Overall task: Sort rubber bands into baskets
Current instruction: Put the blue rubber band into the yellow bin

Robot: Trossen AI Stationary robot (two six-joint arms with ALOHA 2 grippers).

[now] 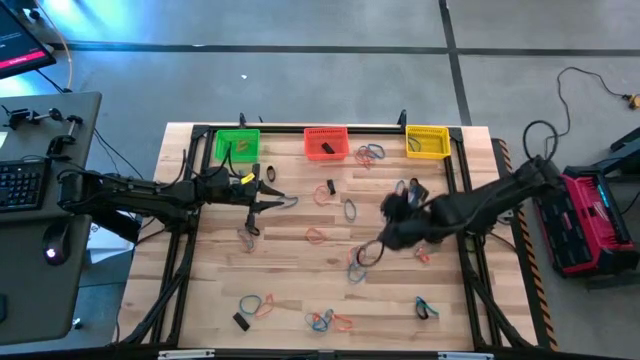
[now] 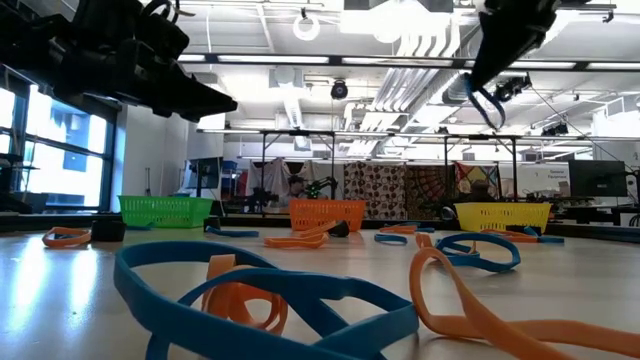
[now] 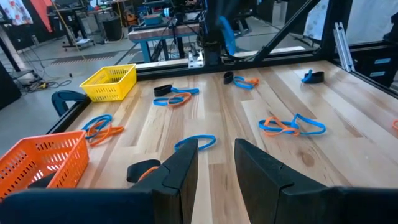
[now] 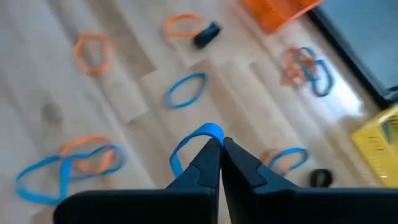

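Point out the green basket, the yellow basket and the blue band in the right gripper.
green basket (image 1: pixel 237 146), high view, floor.
yellow basket (image 1: pixel 427 141), high view, floor.
blue band (image 4: pixel 186 144), right wrist view, loop's upper arc.

A green basket (image 1: pixel 237 145), a red-orange basket (image 1: pixel 326 142) and a yellow basket (image 1: pixel 427 141) are seen along the pale striped wooden table's (image 1: pixel 300 270) far edge; orange, blue and black rubber bands (image 1: pixel 320 320) are scattered below them.

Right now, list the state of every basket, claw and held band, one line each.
Green basket: upright, some small item inside.
Red-orange basket: upright, dark item inside.
Yellow basket: upright, looks empty.
Left claw: open, holding nothing, above the table.
Right claw: shut on a blue rubber band, raised off the table.
Blue rubber band: pinched, hanging from the right claw.
Loose rubber bands: scattered flat on the table.
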